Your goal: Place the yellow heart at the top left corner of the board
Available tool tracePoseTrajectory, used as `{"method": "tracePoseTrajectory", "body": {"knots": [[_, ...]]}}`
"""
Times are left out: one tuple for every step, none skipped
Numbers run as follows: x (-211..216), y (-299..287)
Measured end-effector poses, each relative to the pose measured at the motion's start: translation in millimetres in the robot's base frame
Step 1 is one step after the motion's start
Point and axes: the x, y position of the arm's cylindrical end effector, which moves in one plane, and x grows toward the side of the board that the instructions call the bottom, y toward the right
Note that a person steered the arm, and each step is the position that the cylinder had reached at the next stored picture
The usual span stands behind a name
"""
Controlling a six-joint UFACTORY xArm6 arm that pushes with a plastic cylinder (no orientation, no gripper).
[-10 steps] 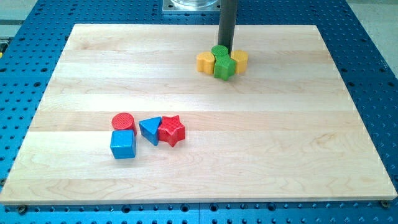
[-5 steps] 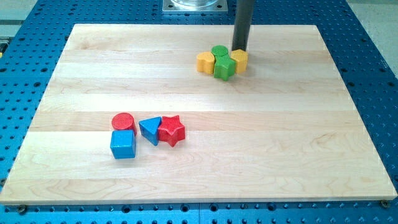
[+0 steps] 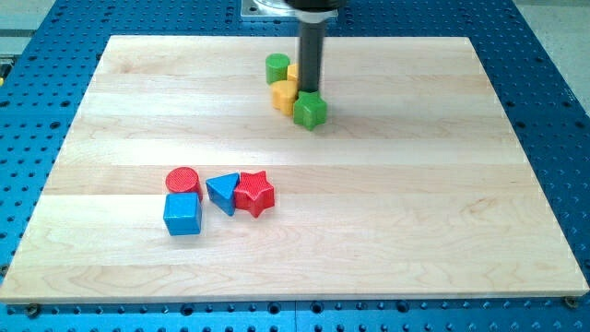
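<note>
My tip [image 3: 312, 90] stands in a tight cluster of blocks near the board's top middle. A yellow block [image 3: 284, 95], which looks like the yellow heart, lies just left of the tip and touches it. A second yellow block [image 3: 292, 72] peeks out behind the rod on its left side; its shape is hidden. A green cylinder [image 3: 277, 67] sits at the cluster's upper left. A green star [image 3: 311, 111] lies right below the tip.
A red cylinder [image 3: 182, 179], a blue cube [image 3: 182, 214], a blue triangle [image 3: 222, 192] and a red star [image 3: 254, 194] are grouped at the board's lower left. The wooden board [image 3: 461, 231] lies on a blue perforated table.
My tip swept from the cluster's right side to the left and slightly down. The green cylinder, both yellow blocks and the green star were pushed left, and the cluster has been rearranged.
</note>
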Motion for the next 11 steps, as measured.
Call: {"method": "tracePoseTrajectory", "body": {"knots": [[0.0, -3.4], [17.8, -42.9], [63.5, -122.5], [46.7, -183.8], [92.2, -186.5], [60.6, -214.1], [-13.2, -214.1], [-43.7, -218.4], [-60.2, -223.9], [-54.4, -220.0], [54.6, -208.6]]}}
